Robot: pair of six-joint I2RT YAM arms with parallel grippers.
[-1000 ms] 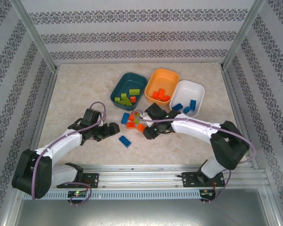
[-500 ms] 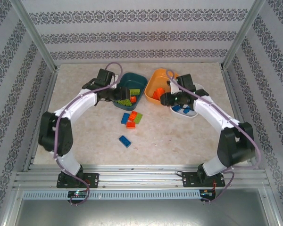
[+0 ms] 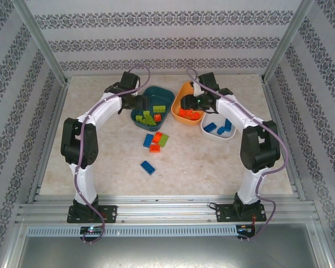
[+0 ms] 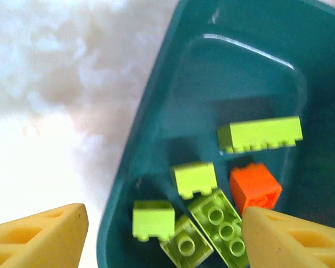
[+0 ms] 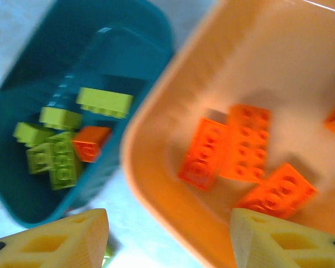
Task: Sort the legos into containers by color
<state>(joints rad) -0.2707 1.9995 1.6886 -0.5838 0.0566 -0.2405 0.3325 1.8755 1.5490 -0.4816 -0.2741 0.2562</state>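
Top external view, read with the two wrist views. On the table (image 3: 223, 162), the teal tray (image 3: 166, 95) lies under the left hand (image 3: 138, 104). The orange tray (image 3: 177, 113) lies under the right hand (image 3: 188, 103), and the white tray (image 3: 226, 135) sits just outboard of the right hand. Both hands stand wide, with nothing between the fingers. The lime bricks (image 4: 259, 134) lie on the teal floor beyond the left fingertips, and the orange-red bricks (image 5: 243, 142) lie in the orange tray beyond the right fingertips. Blue bricks (image 3: 212, 127) rest in the white tray.

The right hand appears to be at the drop end of a carry. Lift each hand clear of its tray's rim before you swing it back, because the two hands work near each other over neighbouring trays.

The unsorted cluster (image 3: 155, 140) of blue, orange-red and lime lies between the hands and nearer the bases. A lone blue brick (image 3: 148, 167) lies nearer still.

One stray orange-red brick (image 4: 255, 187) sits in the teal tray, just beyond a left fingertip and just beside a lime one. You could take it from here: close on it alone and carry it to the orange tray.
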